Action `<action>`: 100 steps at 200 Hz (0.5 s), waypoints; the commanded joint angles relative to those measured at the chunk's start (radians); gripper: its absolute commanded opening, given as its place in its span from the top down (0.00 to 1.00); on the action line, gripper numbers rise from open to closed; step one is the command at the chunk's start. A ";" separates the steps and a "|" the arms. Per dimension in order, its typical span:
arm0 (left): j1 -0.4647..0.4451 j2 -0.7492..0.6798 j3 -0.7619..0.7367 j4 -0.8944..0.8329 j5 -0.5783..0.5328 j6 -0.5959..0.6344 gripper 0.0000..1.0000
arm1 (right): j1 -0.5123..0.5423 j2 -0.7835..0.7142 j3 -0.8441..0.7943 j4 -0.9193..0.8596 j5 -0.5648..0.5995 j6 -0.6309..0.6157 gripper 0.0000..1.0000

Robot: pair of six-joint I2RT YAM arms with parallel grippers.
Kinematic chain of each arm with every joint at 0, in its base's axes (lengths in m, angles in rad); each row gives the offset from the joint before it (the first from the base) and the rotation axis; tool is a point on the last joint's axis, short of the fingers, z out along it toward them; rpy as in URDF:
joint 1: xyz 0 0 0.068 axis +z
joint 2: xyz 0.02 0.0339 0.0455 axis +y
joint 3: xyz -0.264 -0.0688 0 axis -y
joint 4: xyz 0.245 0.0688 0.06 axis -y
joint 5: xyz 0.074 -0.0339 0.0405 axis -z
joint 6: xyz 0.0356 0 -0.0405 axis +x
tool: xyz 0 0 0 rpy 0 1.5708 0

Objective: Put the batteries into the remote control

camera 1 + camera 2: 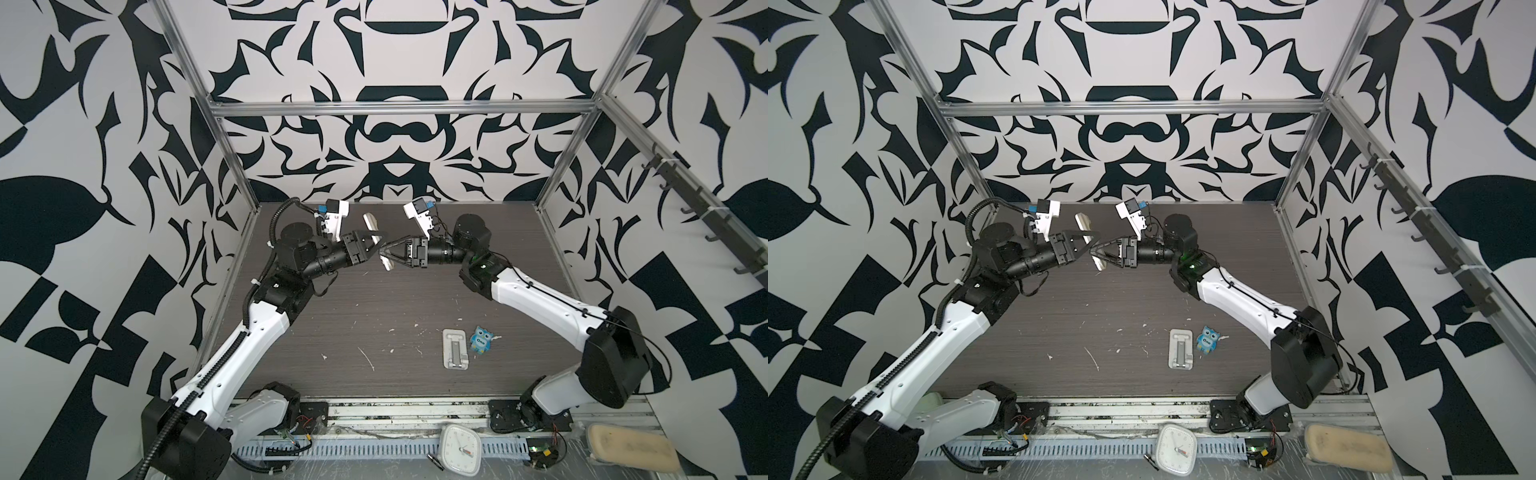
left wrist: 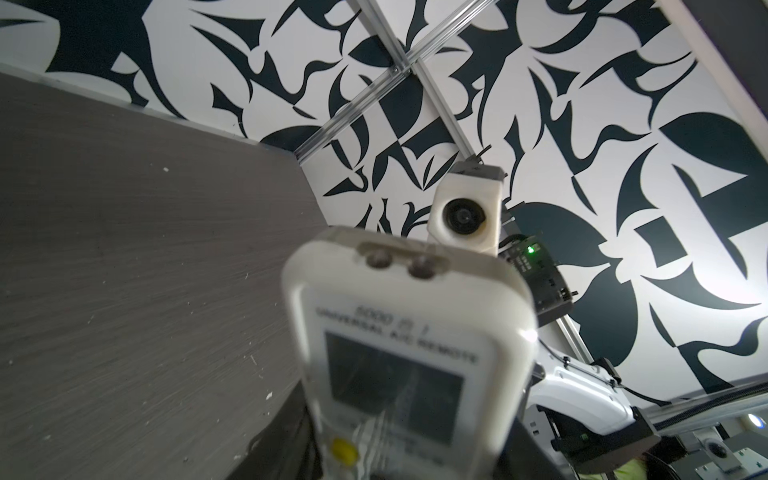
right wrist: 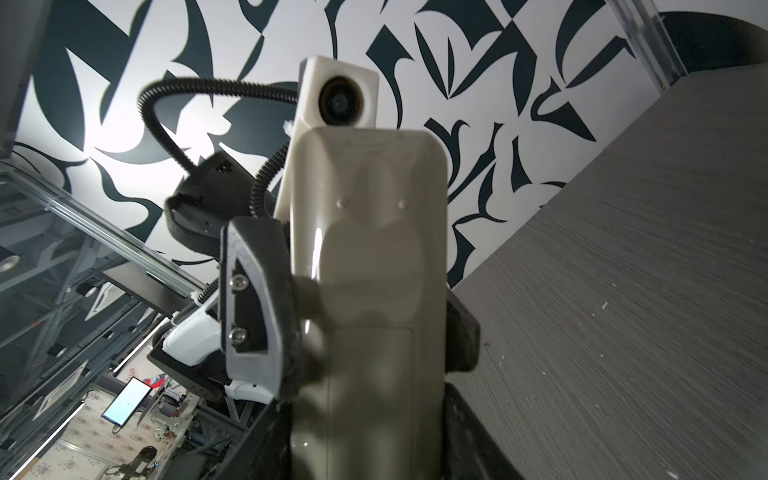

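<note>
Above the back of the table [image 1: 374,324], the remote control [image 1: 371,222] hangs tilted in the air between the two arms. The left gripper [image 1: 379,243] is clamped across its sides near the middle. The right gripper [image 1: 384,254] is closed around its lower part, on the beige back.

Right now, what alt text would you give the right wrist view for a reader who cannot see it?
The beige back of the remote control fills the centre, with the left gripper clamping its sides. Behind it are the left wrist camera, the patterned wall and the grey table.
</note>
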 commanded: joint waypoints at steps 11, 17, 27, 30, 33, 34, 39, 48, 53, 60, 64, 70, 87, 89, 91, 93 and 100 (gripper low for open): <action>0.009 -0.019 0.089 -0.349 -0.233 0.121 0.88 | -0.029 -0.110 0.054 -0.370 0.110 -0.330 0.31; 0.010 -0.009 0.107 -0.401 -0.258 0.133 0.88 | -0.034 -0.125 0.054 -0.422 0.136 -0.370 0.25; 0.009 0.011 0.133 -0.477 -0.299 0.146 0.88 | -0.039 -0.149 0.056 -0.516 0.198 -0.436 0.18; 0.009 0.018 0.139 -0.494 -0.309 0.149 0.88 | -0.040 -0.157 0.057 -0.545 0.218 -0.456 0.17; 0.010 0.025 0.146 -0.512 -0.326 0.154 0.88 | -0.040 -0.162 0.058 -0.570 0.235 -0.478 0.16; 0.009 0.027 0.148 -0.518 -0.331 0.154 0.88 | -0.040 -0.164 0.059 -0.578 0.240 -0.485 0.16; 0.010 0.040 0.159 -0.544 -0.351 0.159 0.88 | -0.039 -0.174 0.060 -0.616 0.265 -0.515 0.13; 0.009 0.063 0.174 -0.579 -0.369 0.161 0.88 | -0.040 -0.189 0.060 -0.665 0.306 -0.555 0.12; 0.009 0.077 0.185 -0.599 -0.380 0.161 0.89 | -0.041 -0.198 0.058 -0.689 0.339 -0.572 0.11; 0.006 0.100 0.199 -0.624 -0.396 0.163 0.89 | -0.040 -0.210 0.053 -0.720 0.392 -0.592 0.10; 0.003 0.114 0.209 -0.639 -0.410 0.165 0.89 | -0.041 -0.216 0.048 -0.733 0.421 -0.601 0.08; -0.003 0.136 0.227 -0.667 -0.436 0.171 0.89 | -0.040 -0.225 0.040 -0.751 0.461 -0.612 0.02; -0.028 0.234 0.294 -0.755 -0.503 0.183 0.89 | -0.040 -0.244 0.016 -0.777 0.561 -0.624 0.01; -0.031 0.244 0.303 -0.764 -0.508 0.182 0.89 | -0.041 -0.245 0.014 -0.779 0.568 -0.626 0.01; -0.034 0.255 0.313 -0.773 -0.512 0.181 0.89 | -0.041 -0.246 0.013 -0.782 0.579 -0.627 0.01; -0.036 0.266 0.320 -0.781 -0.515 0.180 0.89 | -0.040 -0.247 0.012 -0.785 0.588 -0.629 0.01; -0.047 0.303 0.345 -0.801 -0.520 0.180 0.89 | -0.041 -0.249 0.008 -0.799 0.620 -0.631 0.01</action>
